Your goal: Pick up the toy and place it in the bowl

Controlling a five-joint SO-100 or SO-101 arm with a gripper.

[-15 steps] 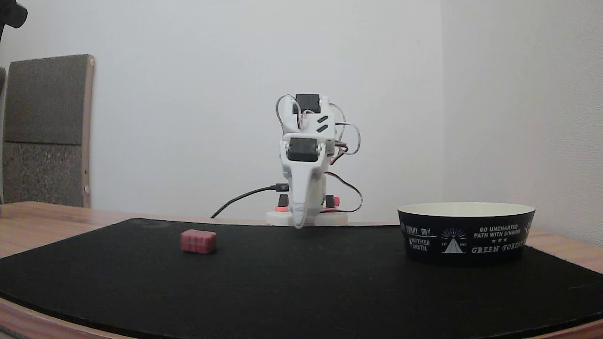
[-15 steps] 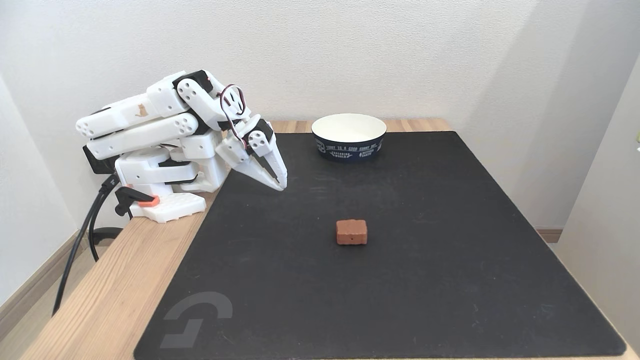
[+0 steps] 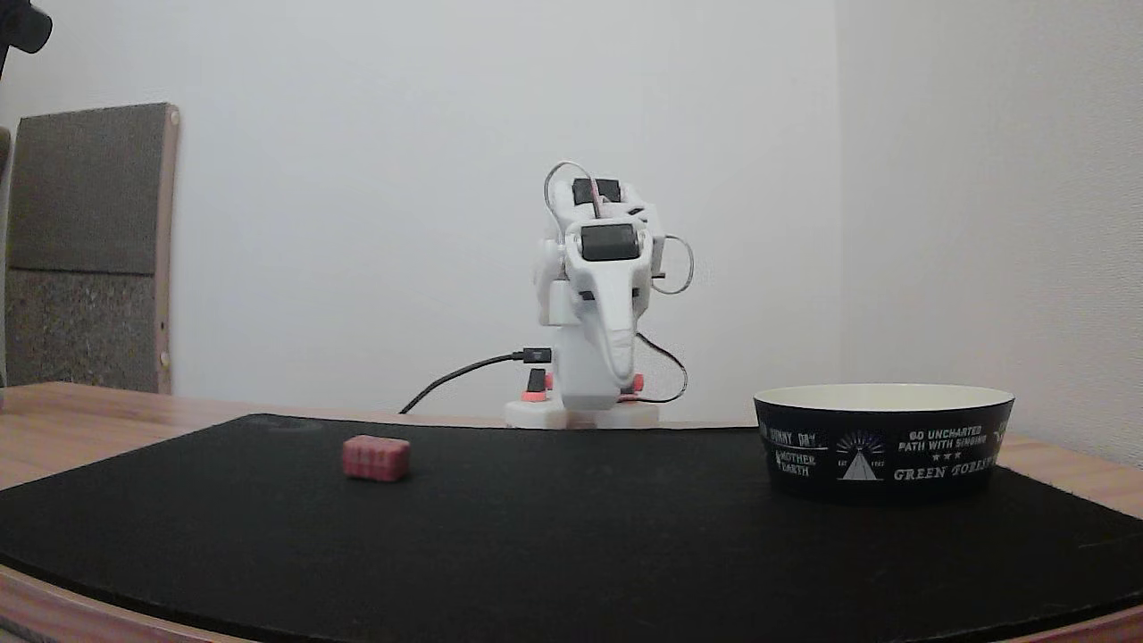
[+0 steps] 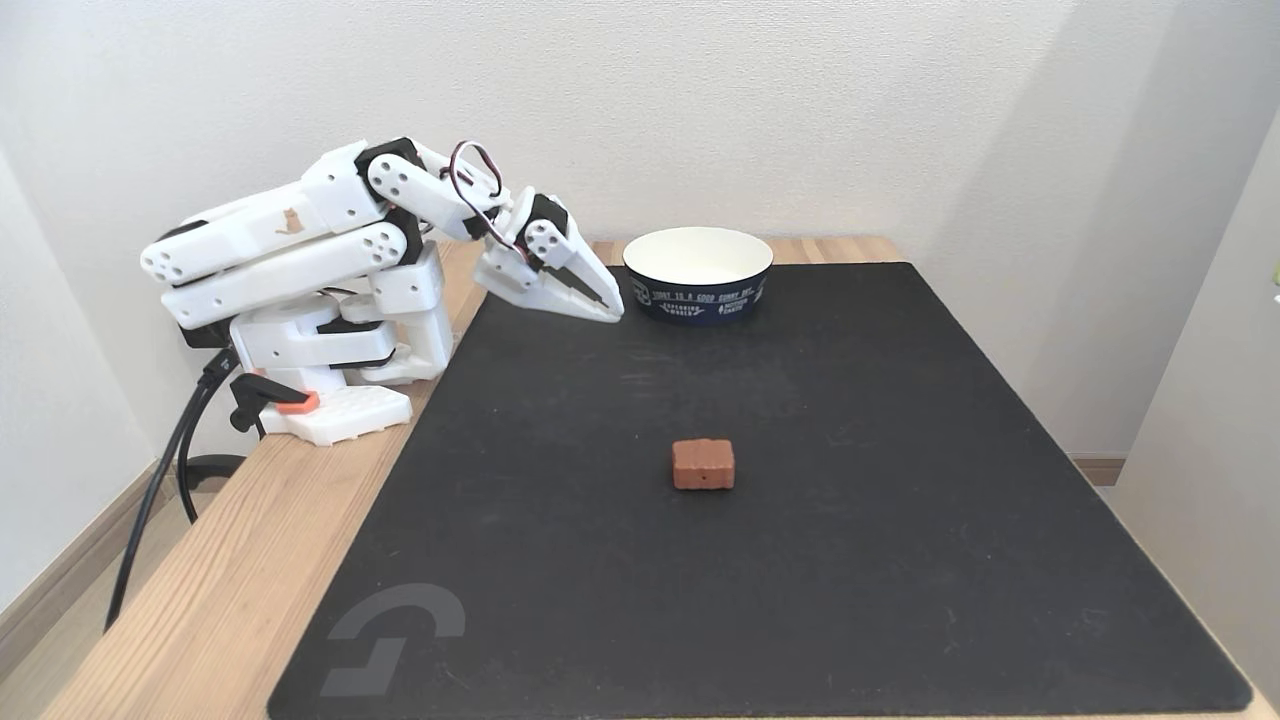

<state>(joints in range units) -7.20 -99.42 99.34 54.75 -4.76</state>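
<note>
We see a small reddish-pink rectangular toy block (image 4: 703,464) lying alone near the middle of a black mat (image 4: 900,560) on a wooden worktop (image 4: 230,590). The white plastic pincer (image 4: 612,310) hangs above the mat's far edge, its jaws narrow and empty, just beside the wide black bowl with white lettering and a cream inside (image 4: 698,273). We judge the approach is only beginning: next, the pincer must swing toward the toy, widen, and descend over it.
</note>
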